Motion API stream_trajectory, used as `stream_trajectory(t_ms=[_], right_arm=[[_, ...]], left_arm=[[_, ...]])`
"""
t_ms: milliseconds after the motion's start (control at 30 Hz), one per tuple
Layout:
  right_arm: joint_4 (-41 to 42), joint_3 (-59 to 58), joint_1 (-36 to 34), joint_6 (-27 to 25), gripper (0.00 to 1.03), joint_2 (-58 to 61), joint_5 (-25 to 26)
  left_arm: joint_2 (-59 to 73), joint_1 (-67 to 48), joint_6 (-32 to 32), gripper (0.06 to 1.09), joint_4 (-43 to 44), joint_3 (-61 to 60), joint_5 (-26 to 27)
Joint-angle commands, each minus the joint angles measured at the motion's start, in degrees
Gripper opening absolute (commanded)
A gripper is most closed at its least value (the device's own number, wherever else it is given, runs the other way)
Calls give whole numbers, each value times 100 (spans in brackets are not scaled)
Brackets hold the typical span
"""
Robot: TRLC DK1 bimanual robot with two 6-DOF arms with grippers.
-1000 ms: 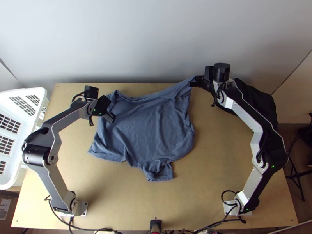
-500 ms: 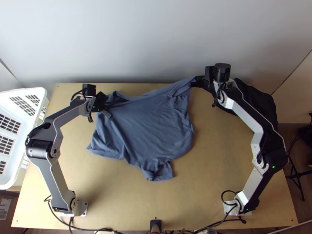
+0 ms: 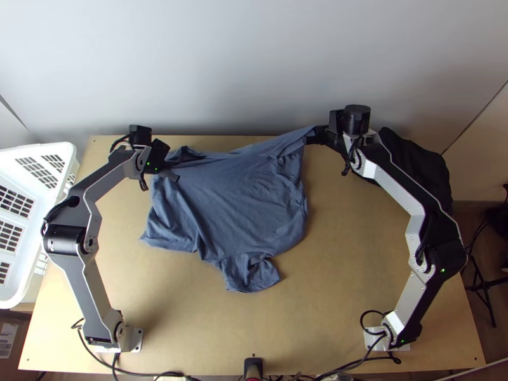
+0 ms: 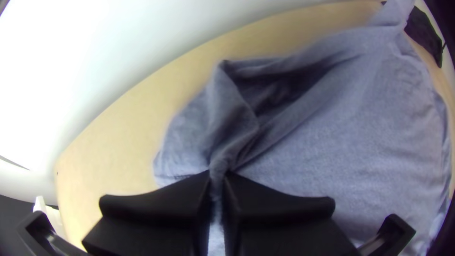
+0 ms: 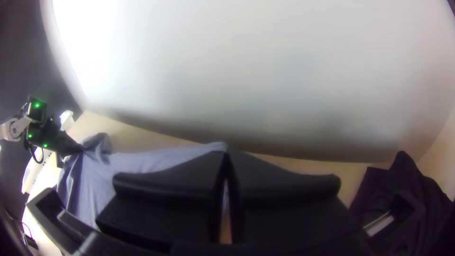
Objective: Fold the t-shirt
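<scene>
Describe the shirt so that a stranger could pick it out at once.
Start with the light wooden table in front of the pale wall. Across its middle and far side lies the shirt, rumpled, gripped by both pairs of jaws. It is blue-grey, unlike the black cloth to its right and the white basket to its left.

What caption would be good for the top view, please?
Blue t-shirt on a light wooden table, pinched toward its far side by left pincer and right pincer.

Matt cloth tee [image 3: 235, 203], smooth wood tbl [image 3: 349, 286]
</scene>
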Motion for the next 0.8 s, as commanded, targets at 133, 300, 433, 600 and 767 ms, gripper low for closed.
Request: stream_trajectory(t_ms=[133, 300, 433, 600, 767], right_arm=[[14, 60, 11, -81, 3, 14, 6], [14, 34, 11, -134, 3, -13, 6], [14, 16, 11, -152, 3, -57, 15], [14, -81, 20, -222, 3, -74, 33], [23, -72, 38, -248, 3, -74, 33]], left_arm=[[-58, -158, -387, 71, -464, 145, 41], [101, -176, -501, 81, -508, 137, 50], [250, -132, -493, 81, -490, 154, 50], [426, -53, -695, 81, -490, 444, 50], [434, -18, -888, 81, -684, 866, 59]])
